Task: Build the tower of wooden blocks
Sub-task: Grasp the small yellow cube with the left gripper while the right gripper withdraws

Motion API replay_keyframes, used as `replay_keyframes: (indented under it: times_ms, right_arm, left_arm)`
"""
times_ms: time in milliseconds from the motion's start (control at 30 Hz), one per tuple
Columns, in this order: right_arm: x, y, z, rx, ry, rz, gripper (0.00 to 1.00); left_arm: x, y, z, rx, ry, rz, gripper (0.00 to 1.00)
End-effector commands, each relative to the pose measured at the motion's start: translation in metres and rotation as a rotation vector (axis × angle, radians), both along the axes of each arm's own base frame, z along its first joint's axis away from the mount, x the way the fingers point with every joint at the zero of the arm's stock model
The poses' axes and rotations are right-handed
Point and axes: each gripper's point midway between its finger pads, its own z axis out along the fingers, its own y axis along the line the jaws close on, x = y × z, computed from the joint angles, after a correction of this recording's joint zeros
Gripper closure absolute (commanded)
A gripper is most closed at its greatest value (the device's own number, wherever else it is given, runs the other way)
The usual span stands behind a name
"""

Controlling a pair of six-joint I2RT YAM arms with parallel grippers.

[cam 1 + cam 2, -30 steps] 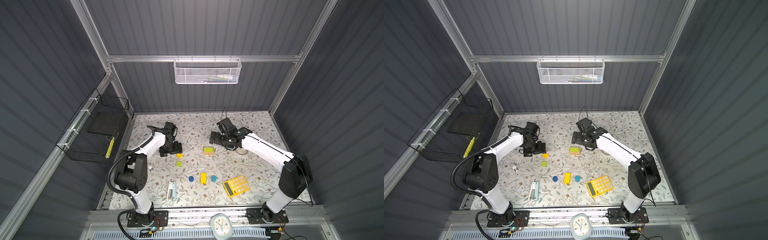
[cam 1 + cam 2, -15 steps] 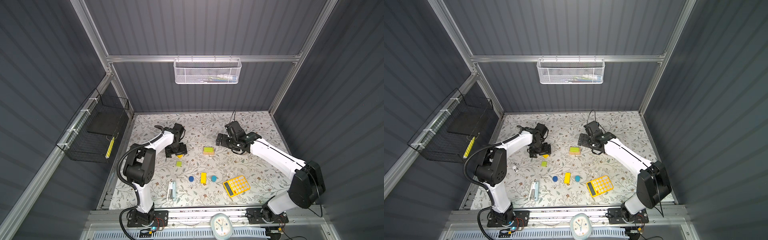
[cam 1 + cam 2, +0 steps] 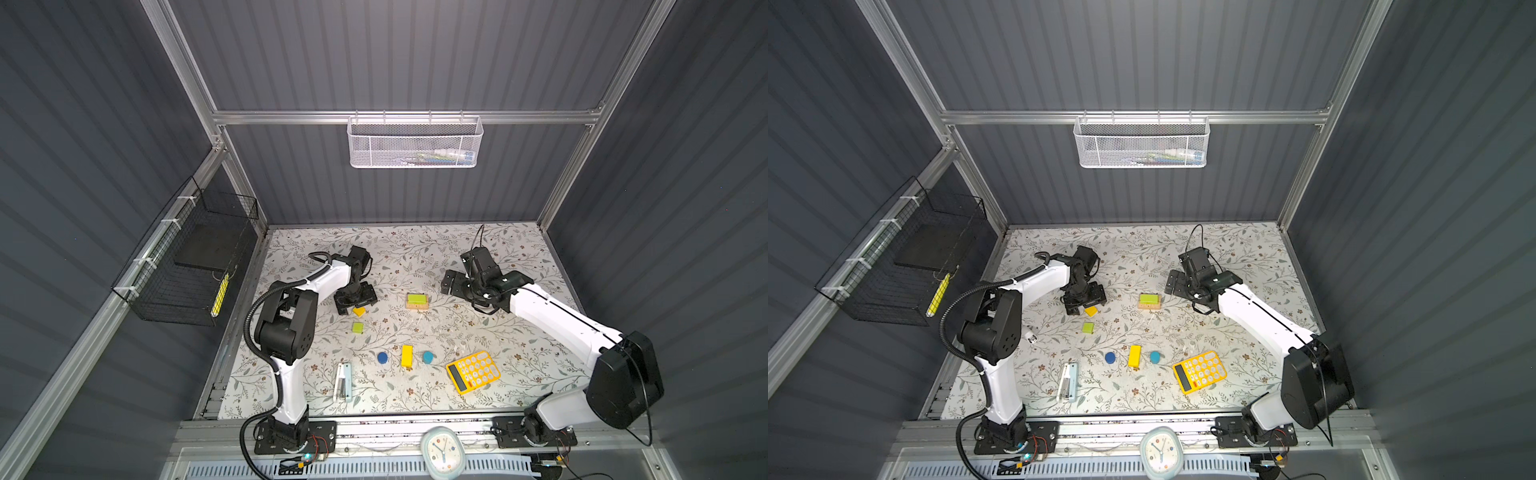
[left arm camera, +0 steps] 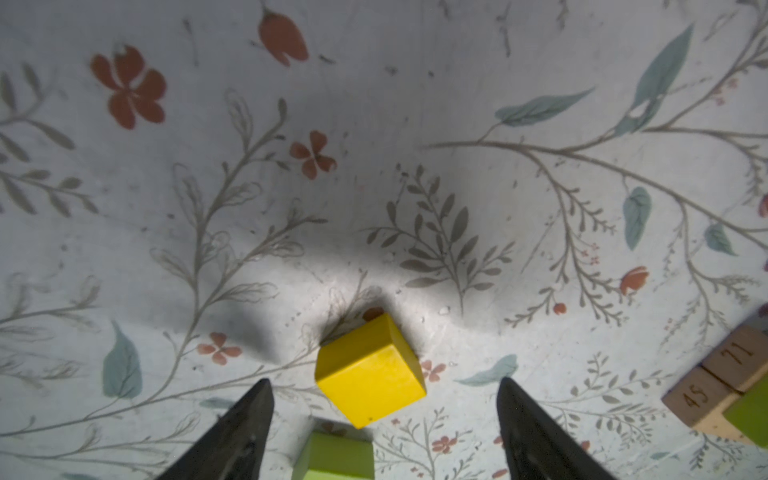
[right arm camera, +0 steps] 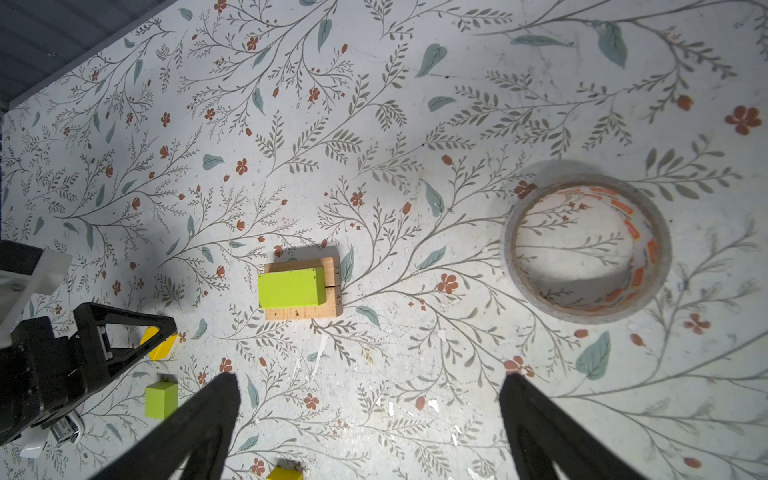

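The left pincer (image 4: pixel 384 381) stands wide just beside the yellow cube (image 4: pixel 370 374) on the desk (image 3: pixel 415 249), not touching it. The right pincer (image 5: pixel 370 378) gapes wide, holding nothing, near the lime-green bar (image 5: pixel 291 286) lying atop two tan bars (image 5: pixel 316 311) laid side by side.

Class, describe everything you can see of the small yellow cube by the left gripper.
The yellow cube is a small block with a smooth, slightly glossy painted surface, sharp edges, one face up. It rests flat on the floral table cover, turned diagonally to the open left gripper, whose fingers flank it without touching. A lime-green cube sits close by, apart.
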Motion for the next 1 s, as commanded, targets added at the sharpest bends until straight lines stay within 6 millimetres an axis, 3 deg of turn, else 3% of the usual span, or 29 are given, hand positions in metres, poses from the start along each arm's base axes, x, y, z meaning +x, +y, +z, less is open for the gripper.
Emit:
replay_keyframes:
  times_ms: [0,167,300,533,967]
  right_arm:
    - [-0.001,-0.005,0.002,0.005,-0.014,-0.008,0.01]
    - [0.000,-0.008,0.001,0.010,-0.011,-0.014,0.01]
    - [-0.001,-0.008,-0.001,0.015,-0.010,-0.013,0.01]
    - [-0.002,-0.010,-0.004,0.017,-0.001,-0.017,0.01]
    - [-0.001,-0.006,-0.004,0.036,0.005,-0.008,0.01]
  left_arm:
    - [0.006,-0.009,-0.004,-0.038,0.012,0.028,0.16]
    - [0.009,-0.006,-0.011,-0.014,0.016,0.035,0.18]
    - [0.015,-0.007,-0.013,0.003,0.012,0.027,0.28]
    - [0.020,-0.011,-0.018,0.005,0.015,0.011,0.35]
    - [0.011,-0.006,-0.007,0.086,-0.007,-0.072,0.39]
